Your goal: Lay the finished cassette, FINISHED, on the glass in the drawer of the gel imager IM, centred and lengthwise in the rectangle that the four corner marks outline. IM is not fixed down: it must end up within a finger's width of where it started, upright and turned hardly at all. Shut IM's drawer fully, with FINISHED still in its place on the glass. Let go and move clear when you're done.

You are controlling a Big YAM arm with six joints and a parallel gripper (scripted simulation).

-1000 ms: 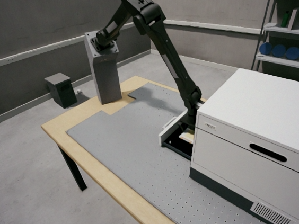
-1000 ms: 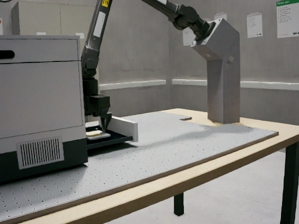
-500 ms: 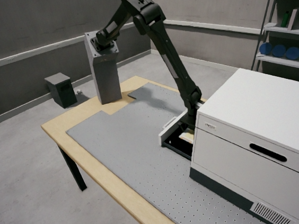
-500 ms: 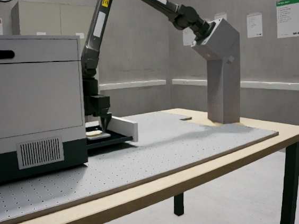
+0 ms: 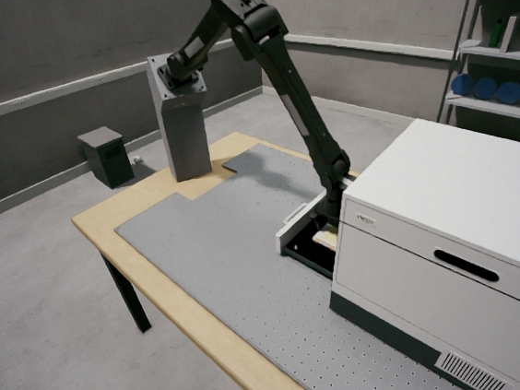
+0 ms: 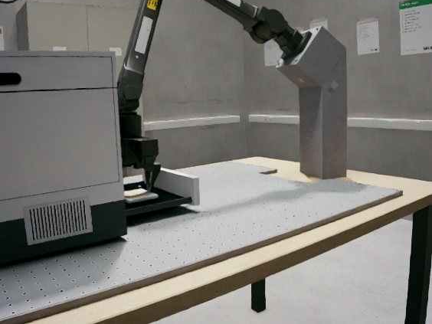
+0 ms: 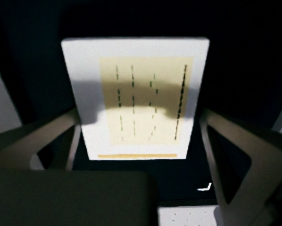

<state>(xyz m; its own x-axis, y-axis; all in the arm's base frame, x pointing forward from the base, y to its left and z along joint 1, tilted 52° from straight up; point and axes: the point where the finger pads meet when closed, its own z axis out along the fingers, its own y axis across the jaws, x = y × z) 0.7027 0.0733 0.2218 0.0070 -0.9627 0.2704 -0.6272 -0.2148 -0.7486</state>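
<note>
The cassette FINISHED (image 5: 326, 239) (image 6: 142, 197) (image 7: 145, 100), a white plate with a cream gel panel, dark dashed bands and an orange strip, lies in the drawer. In the wrist view it lies lengthwise on the dark glass (image 7: 245, 65). One white corner mark (image 7: 206, 188) shows beyond its orange-strip end, to the right; I cannot make out the others there. My gripper (image 6: 150, 189) (image 7: 140, 113) is open, pointing down, with its fingers on either side of the cassette, low over it. The imager IM (image 5: 415, 199) (image 6: 57, 131) stands upright with its drawer (image 5: 279, 245) (image 6: 195, 192) pulled out.
The drawer's front panel stands close beside the gripper, and IM's housing rises right beside the wrist on the other side. The perforated grey board (image 5: 207, 241) (image 6: 245, 207) lies under IM. The arm's grey pedestal (image 5: 186, 139) (image 6: 323, 131) stands at the table's far end.
</note>
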